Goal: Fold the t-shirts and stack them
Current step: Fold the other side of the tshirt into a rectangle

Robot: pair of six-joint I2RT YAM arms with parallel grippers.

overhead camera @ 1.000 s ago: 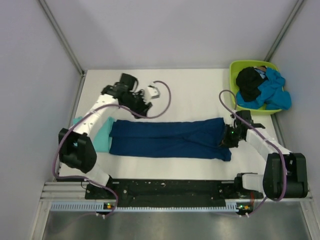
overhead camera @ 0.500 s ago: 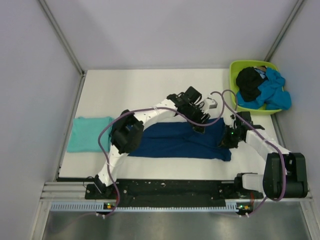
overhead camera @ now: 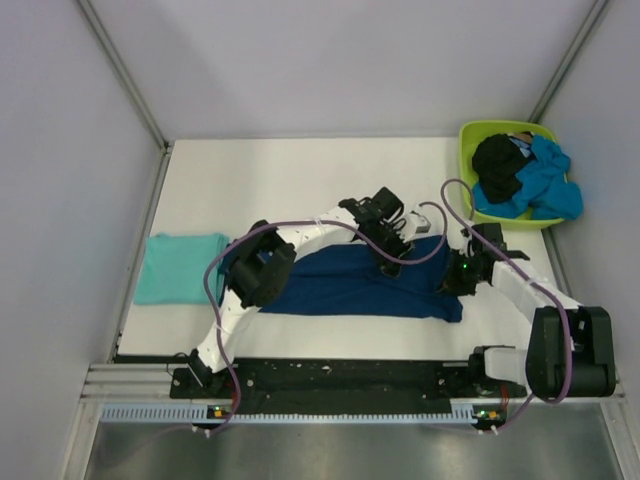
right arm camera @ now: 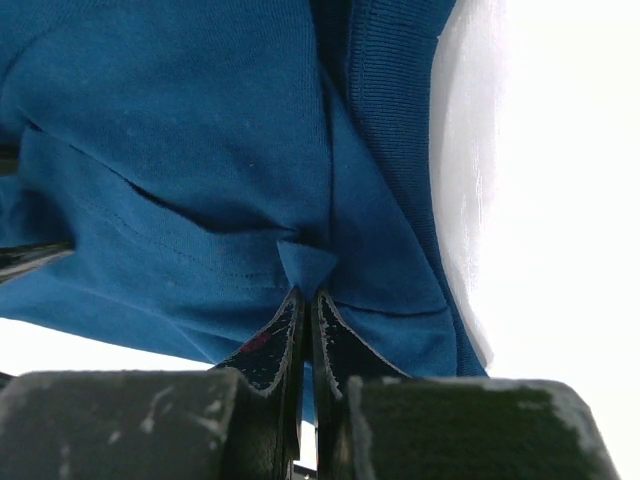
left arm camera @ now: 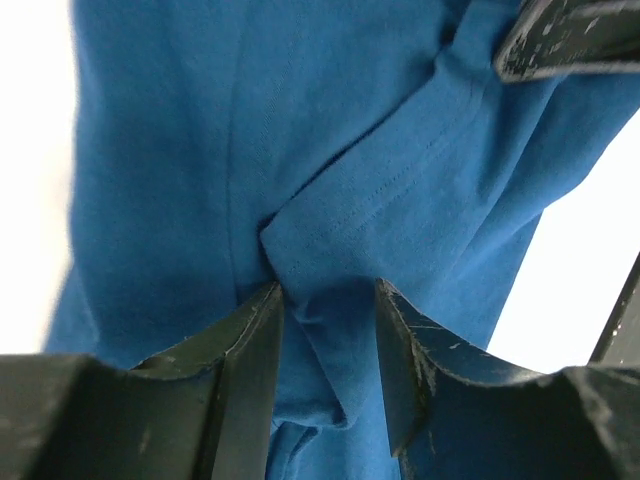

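pinching the navy t-shirt point(overhead camera: 335, 283) at one end, the closed right gripper point(right arm camera: 308, 295) likely anchors it while the half-open left gripper point(left arm camera: 328, 292) straddles a crease to grab.

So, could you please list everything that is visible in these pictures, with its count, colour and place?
navy t-shirt: one, dark navy, laid as a long strip across the middle of the table
teal t-shirt: one, light teal, folded, near the table's left edge
tub: one, lime green, far right corner of the table
black t-shirt: one, black, crumpled in the tub
bright blue t-shirt: one, bright blue, crumpled in the tub, right of the black one
table: one, white, under everything
left fingers: two, black, open, astride a fold of the navy t-shirt
right fingers: two, black, shut on the navy t-shirt's right end
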